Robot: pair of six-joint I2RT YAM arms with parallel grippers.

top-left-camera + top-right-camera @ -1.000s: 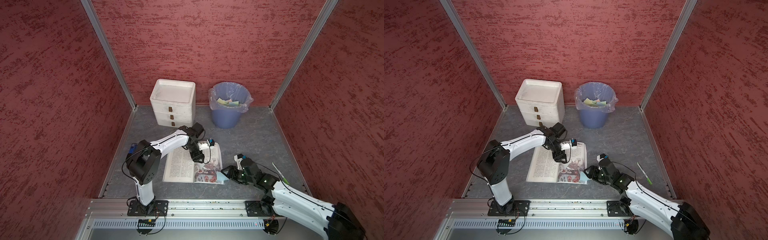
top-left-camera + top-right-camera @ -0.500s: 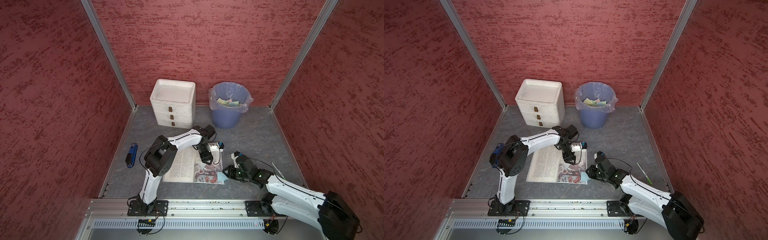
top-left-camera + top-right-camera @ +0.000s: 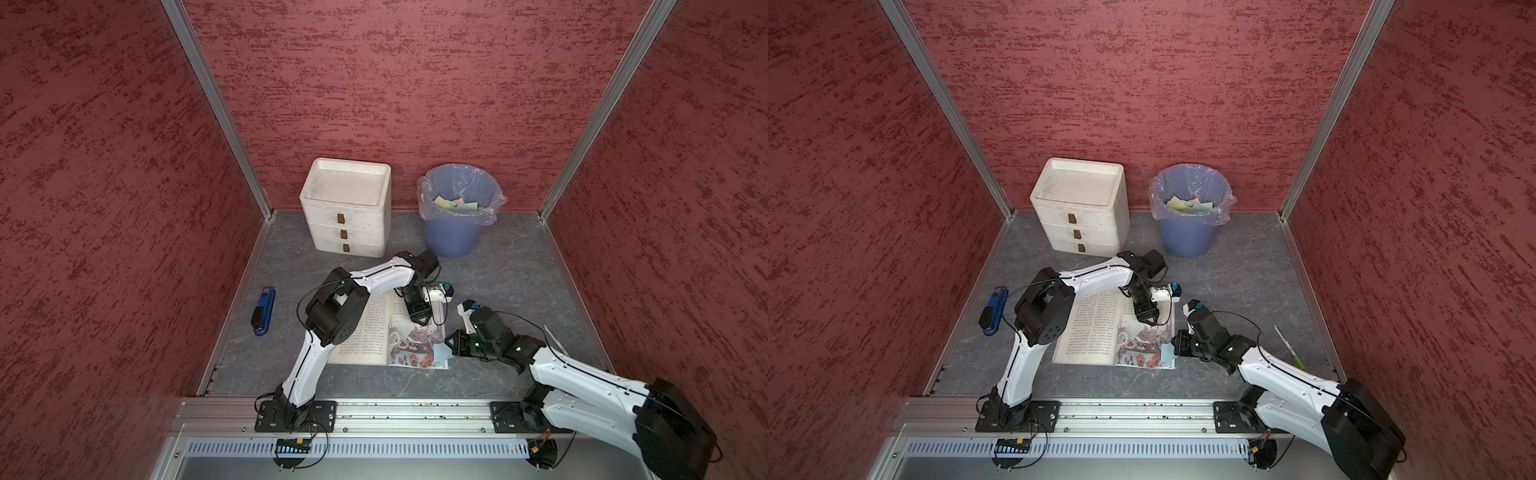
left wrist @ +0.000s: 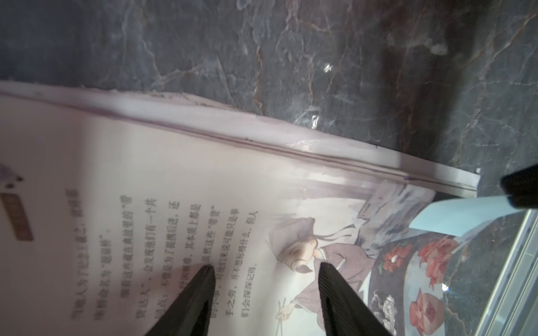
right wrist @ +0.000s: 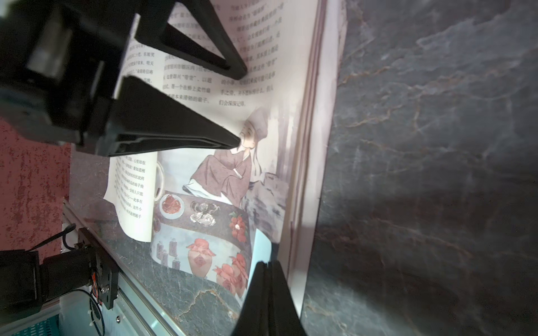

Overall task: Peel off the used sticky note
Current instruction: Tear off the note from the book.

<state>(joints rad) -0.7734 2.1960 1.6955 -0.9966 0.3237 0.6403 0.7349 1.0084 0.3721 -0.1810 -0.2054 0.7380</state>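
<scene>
An open book (image 3: 374, 328) lies flat on the grey table. A pale blue sticky note (image 3: 441, 353) sits on the near outer corner of its illustrated page. In the left wrist view the sticky note (image 4: 454, 216) curls up off the page. My right gripper (image 5: 266, 263) is shut on the sticky note (image 5: 262, 247) at its outer edge; both top views show it low at the book's right side (image 3: 1177, 345). My left gripper (image 4: 266, 266) is open, both tips down on the right page above the picture (image 3: 422, 322).
A white three-drawer unit (image 3: 347, 212) and a blue bin (image 3: 457, 216) with a clear liner and several notes inside stand at the back. A blue stapler (image 3: 264, 309) lies left of the book. A green pen (image 3: 1287, 347) lies at the right. A metal rail (image 3: 374, 409) runs along the front.
My right gripper has closed on the sticky note's edge. The left arm has swung right across the book, uncovering the stapler, and its tips now rest on the right page.
</scene>
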